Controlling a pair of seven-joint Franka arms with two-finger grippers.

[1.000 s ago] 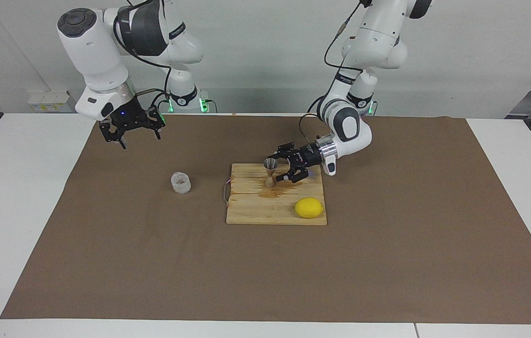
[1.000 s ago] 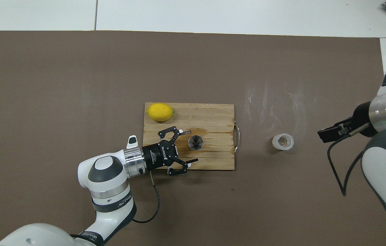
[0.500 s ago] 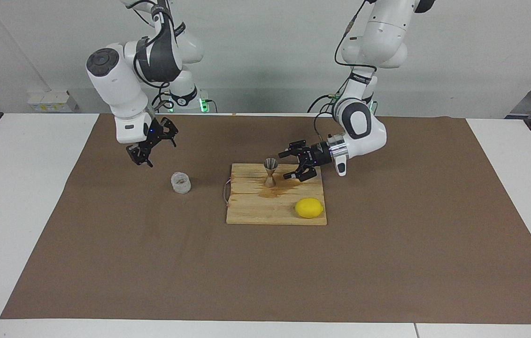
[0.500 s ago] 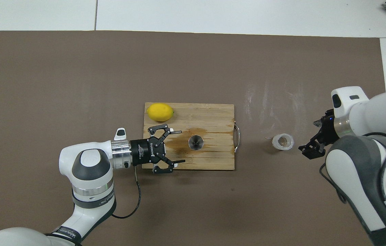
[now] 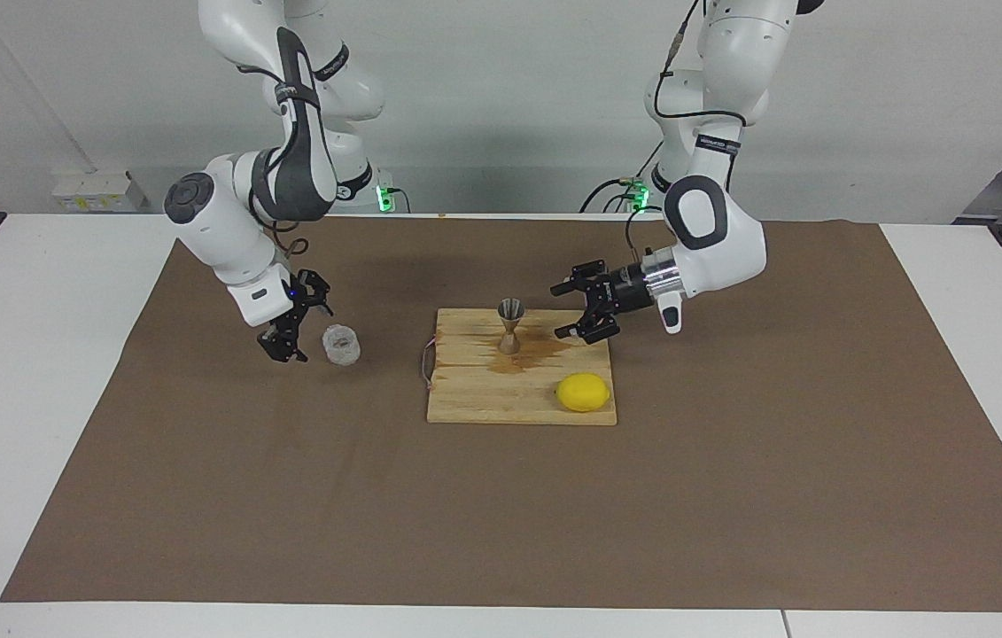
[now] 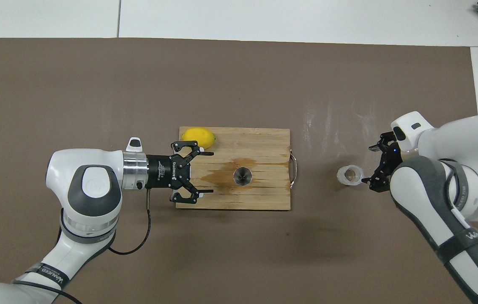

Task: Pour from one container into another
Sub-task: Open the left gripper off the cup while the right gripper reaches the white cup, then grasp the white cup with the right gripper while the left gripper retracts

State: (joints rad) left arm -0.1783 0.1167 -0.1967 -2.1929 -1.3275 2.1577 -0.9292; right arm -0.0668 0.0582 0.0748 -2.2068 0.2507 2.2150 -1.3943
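The clear textured glass cup (image 5: 341,344) (image 6: 350,175) stands on the brown mat toward the right arm's end. My right gripper (image 5: 308,331) (image 6: 368,165) hangs low right beside it, open, holding nothing. The silvery hourglass jigger (image 5: 510,325) (image 6: 242,176) stands upright on the wooden cutting board (image 5: 474,403) (image 6: 264,139), next to a wet brown stain. My left gripper (image 5: 573,312) (image 6: 210,172) lies level over the board's edge at the left arm's end. It points at the jigger from a short gap, open, with nothing between its fingers.
A yellow lemon (image 5: 582,392) (image 6: 198,137) lies on the board's corner, farther from the robots than the left gripper. The board has a metal handle (image 6: 293,169) on the side toward the cup. A brown mat (image 5: 731,496) covers the white table.
The left gripper has drawn back from the jigger toward its own end of the table. The right gripper has swung down from high over the mat to just beside the glass cup.
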